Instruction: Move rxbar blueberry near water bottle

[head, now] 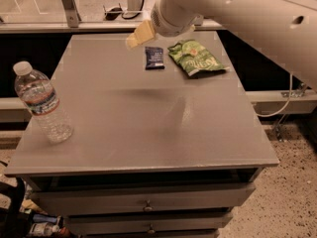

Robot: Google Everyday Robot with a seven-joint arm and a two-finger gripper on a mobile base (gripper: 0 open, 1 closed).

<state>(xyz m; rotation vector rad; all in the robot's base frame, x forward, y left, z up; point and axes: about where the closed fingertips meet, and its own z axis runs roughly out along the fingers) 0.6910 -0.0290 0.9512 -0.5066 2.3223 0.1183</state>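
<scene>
The rxbar blueberry (154,57) is a small dark navy wrapper lying flat on the far part of the grey table (138,118). The water bottle (41,103) stands upright near the table's left front edge, clear with a white cap and a red, white and blue label. My gripper (138,34) hangs from the white arm above the table's far middle, just left of and above the bar, not touching it.
A crinkled green chip bag (195,57) lies right of the bar. The white arm (237,14) crosses the upper right. Drawers sit under the table front. A railing runs behind the table; speckled floor lies to the right.
</scene>
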